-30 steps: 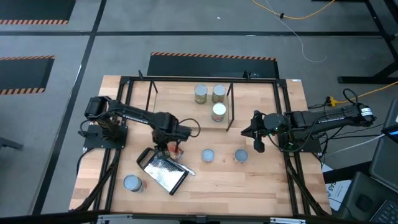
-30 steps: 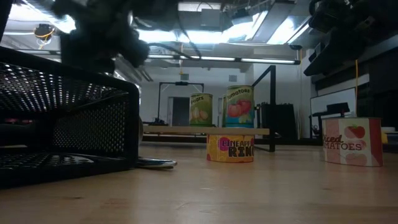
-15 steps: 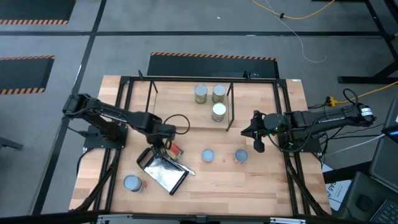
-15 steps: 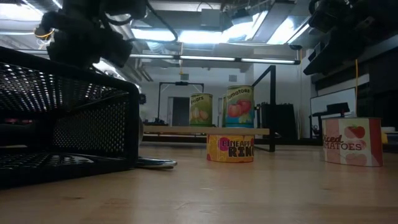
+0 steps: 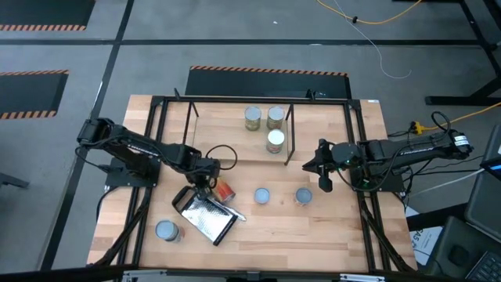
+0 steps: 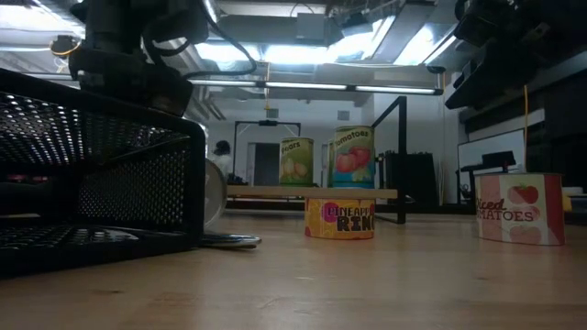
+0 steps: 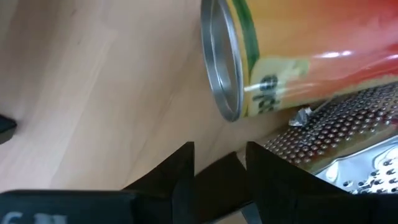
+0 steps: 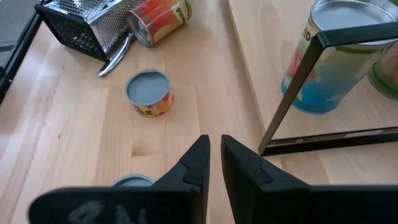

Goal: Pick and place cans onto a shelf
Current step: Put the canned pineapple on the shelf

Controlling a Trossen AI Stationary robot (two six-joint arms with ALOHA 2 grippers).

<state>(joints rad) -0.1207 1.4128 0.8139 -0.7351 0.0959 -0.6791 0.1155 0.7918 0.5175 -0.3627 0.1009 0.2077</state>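
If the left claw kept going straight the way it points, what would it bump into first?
Probably the tipped-over can lying against the grater. The left gripper points at the can's rim, fingers slightly apart and empty, though the depth is hard to judge.

From the low view, the short can (image 6: 339, 219) on the desk reads "PINEAPPLE RINGS", partly hidden. At its 3 o'clock another can (image 6: 519, 209) reads "Diced TOMATOES", partly cut. On the shelf (image 6: 312, 192), cans read "Pears" (image 6: 296, 162) and "Tomatoes" (image 6: 353, 158).
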